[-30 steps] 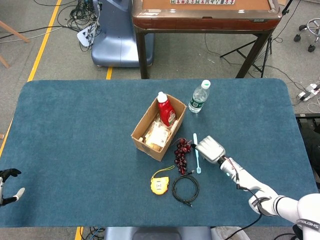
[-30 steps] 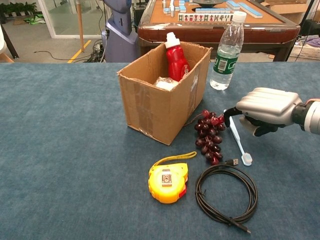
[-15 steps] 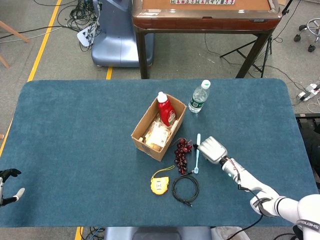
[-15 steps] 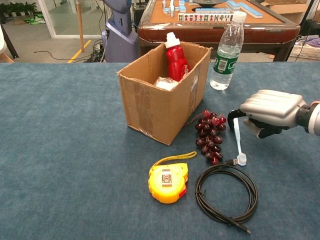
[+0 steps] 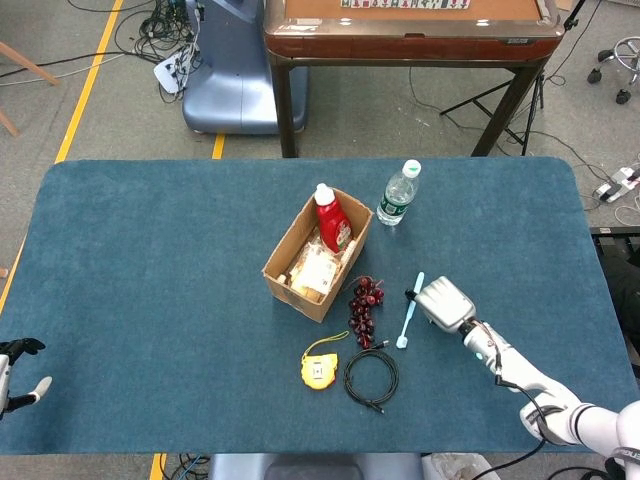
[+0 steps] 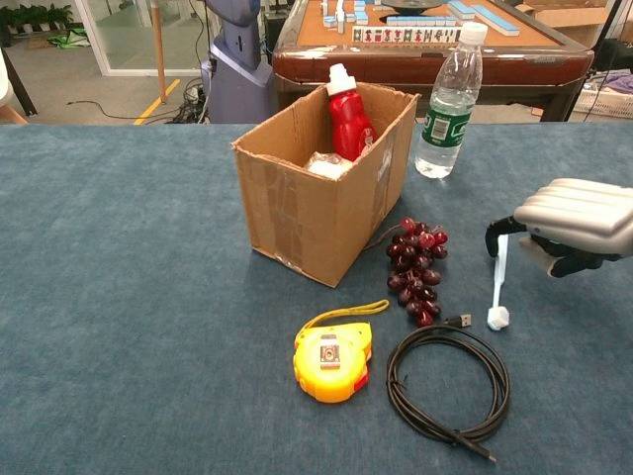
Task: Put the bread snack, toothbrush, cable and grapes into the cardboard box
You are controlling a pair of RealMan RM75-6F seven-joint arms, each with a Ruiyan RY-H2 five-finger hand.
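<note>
The toothbrush [image 6: 499, 280] is being dragged by its handle end by a finger of the right robot hand [image 6: 572, 224], with the brush head down at about the level of the worktop [image 6: 129, 297], just beside the plug end of the cable [image 6: 447, 384]. Whether the head is actually touching the cloth can't be told from either view.

For this step to go well, a firm pinch is probably needed first, since the handle is not yet caught and a thin handle can swivel easily. A lift well clear of the surface is likely needed before anything is carried sideways, because the cardboard box [image 6: 318, 188] has tall walls and the dangling end could clip the rim.

Stuff in the way: the grapes [image 6: 415, 259] sit right against the box's near corner, between the robot hand and the box, so a low pass would likely drag through them. Inside the box a red bottle [image 6: 347, 114] is standing upright, with the bread snack [image 5: 313, 273] packet already lying there, so the top of the packet at the near end looks like the safer drop. A water bottle [image 6: 451, 95] stands behind, and a yellow tape measure [image 6: 334, 356] lies out front; neither should matter much.

The left robot hand [image 5: 14, 372] is parked at the left worktop edge, fingers apart, nothing held.
</note>
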